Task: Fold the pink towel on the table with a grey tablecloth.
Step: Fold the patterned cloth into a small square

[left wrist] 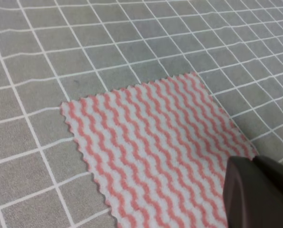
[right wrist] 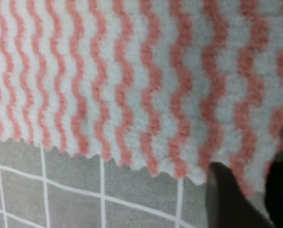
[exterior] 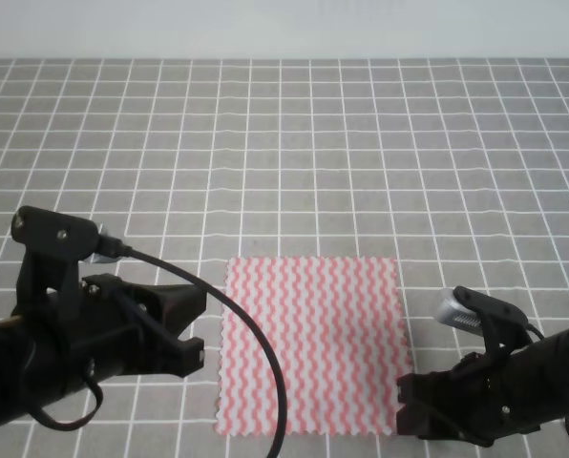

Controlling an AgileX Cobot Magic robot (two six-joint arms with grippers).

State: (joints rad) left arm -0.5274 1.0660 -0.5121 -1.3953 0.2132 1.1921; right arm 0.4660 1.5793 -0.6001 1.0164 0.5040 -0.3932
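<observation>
The pink towel (exterior: 308, 343) lies flat and unfolded on the table with a grey tablecloth (exterior: 284, 143), near its front edge. My left gripper (exterior: 197, 324) is open and empty, just left of the towel's left edge. In the left wrist view only one dark finger (left wrist: 260, 194) shows, over the towel (left wrist: 155, 142). My right gripper (exterior: 409, 405) is low at the towel's front right corner. In the right wrist view its fingers (right wrist: 224, 194) stand a little apart over the towel's zigzag edge (right wrist: 132, 95), which lies flat between them.
The gridded grey cloth (left wrist: 84, 52) stretches bare on all sides of the towel. A black cable (exterior: 256, 353) from the left arm loops across the towel's left part. A pale wall runs along the back.
</observation>
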